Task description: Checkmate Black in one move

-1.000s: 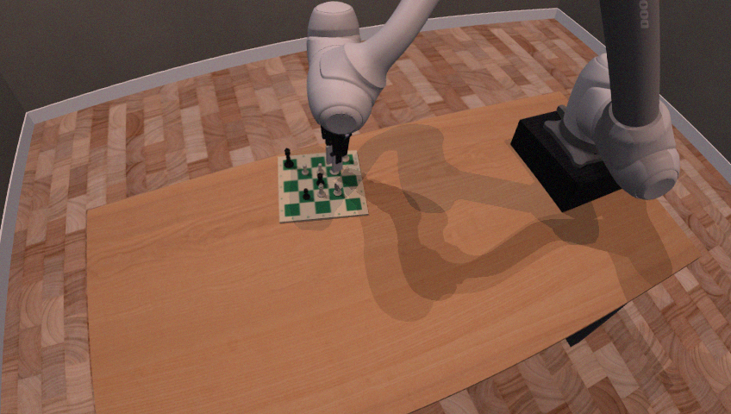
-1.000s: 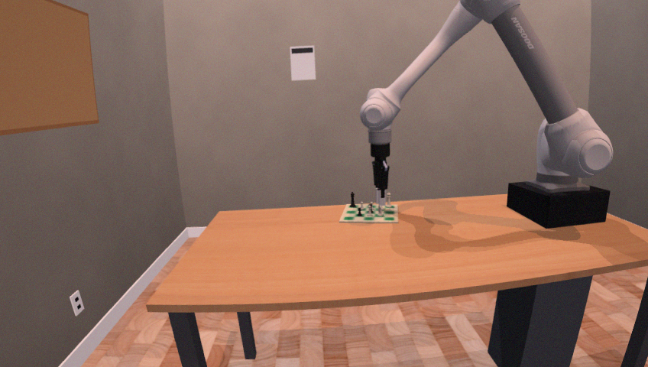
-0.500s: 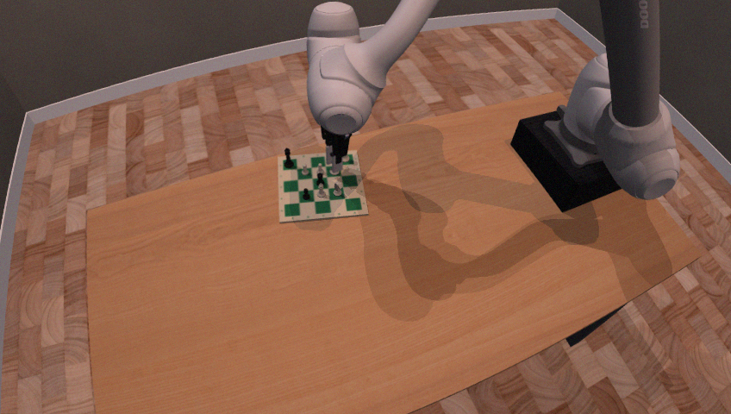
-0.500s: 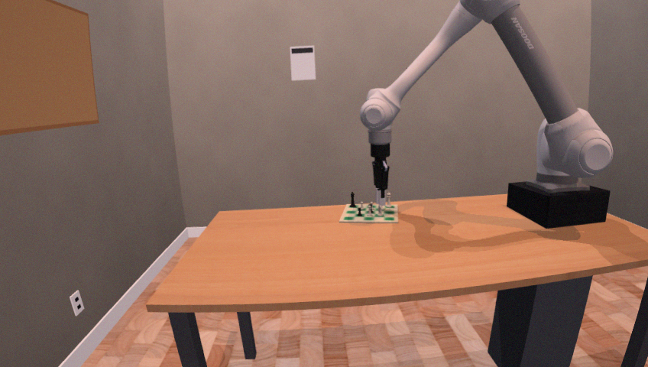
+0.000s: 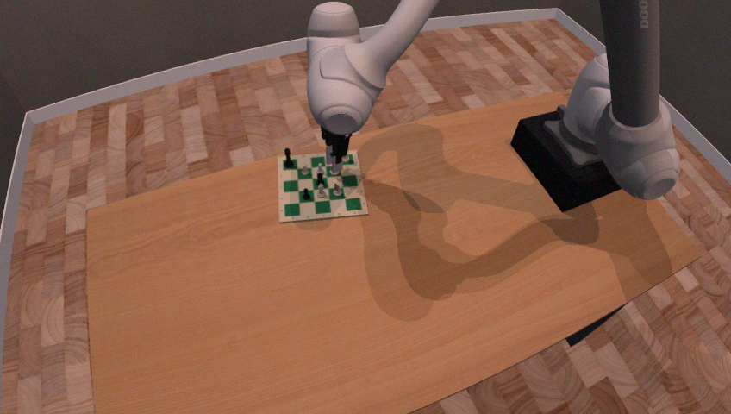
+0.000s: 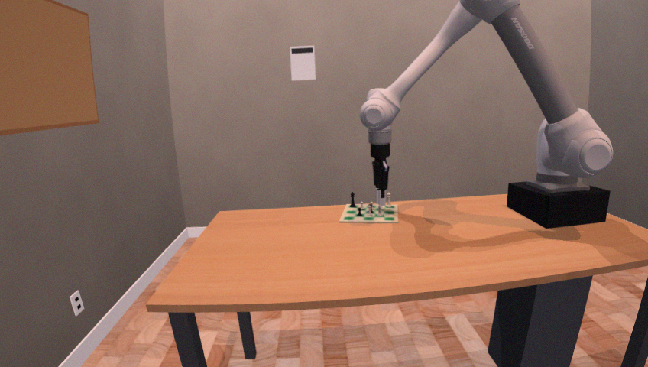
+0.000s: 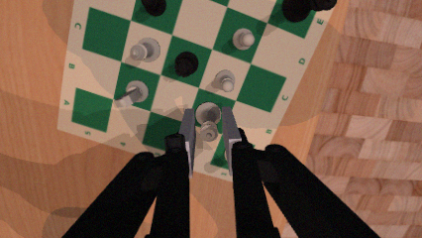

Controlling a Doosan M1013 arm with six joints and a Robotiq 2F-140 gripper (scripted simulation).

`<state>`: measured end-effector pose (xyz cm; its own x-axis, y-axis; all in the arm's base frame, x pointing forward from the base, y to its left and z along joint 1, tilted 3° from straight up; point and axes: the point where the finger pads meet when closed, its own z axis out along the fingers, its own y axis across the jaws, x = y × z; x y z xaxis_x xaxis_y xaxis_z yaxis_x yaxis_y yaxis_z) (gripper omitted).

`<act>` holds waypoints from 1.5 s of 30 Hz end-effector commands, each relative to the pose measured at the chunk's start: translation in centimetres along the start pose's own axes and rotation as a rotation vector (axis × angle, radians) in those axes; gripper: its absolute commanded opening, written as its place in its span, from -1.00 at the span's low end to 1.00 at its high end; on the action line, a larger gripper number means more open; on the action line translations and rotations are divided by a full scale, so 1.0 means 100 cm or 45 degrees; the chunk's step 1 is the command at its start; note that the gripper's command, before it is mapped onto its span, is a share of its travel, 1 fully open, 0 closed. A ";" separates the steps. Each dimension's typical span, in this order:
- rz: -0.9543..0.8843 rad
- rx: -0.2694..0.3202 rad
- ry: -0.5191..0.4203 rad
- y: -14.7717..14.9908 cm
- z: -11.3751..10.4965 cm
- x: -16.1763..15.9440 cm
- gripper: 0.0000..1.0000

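My gripper (image 5: 332, 165) (image 6: 380, 199) (image 7: 208, 121) points down over the board, its fingers on either side of a tall white piece (image 7: 209, 131) on B2. Gaps show between both fingers and the piece, so it is open. The green and cream board (image 5: 281, 217) (image 6: 341, 221) (image 7: 64, 116) also holds white pawns on C2 (image 7: 226, 81) and D2 (image 7: 244, 39), a white knight (image 5: 336, 189) (image 7: 133, 94) on B4 and a white piece (image 7: 145, 50) on C4. A tall black piece (image 5: 288, 159) (image 6: 352, 199) stands on E1, another black piece (image 7: 186, 63) on C3.
A small black piece (image 5: 306, 194) (image 7: 154, 5) stands on D4. A white piece on A1 (image 5: 346, 158) is mostly hidden by a finger in the wrist view. The board lies by the edge of the wooden table (image 5: 205, 287). The arm's black base (image 6: 555, 204) stands at the right.
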<state>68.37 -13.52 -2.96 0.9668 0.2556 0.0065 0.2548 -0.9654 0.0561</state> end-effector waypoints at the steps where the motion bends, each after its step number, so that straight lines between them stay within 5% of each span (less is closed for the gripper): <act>1: 0.000 0.000 0.000 0.000 0.000 0.000 -0.50; 5: 0.000 0.000 0.000 0.000 0.000 0.000 -0.50; 6: 0.000 0.000 0.000 0.000 0.000 0.000 -1.00; 45: 0.000 0.000 0.000 0.000 -0.003 0.000 -1.00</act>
<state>68.37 -13.51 -2.86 0.9668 0.2556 0.0065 0.2548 -0.9654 0.0561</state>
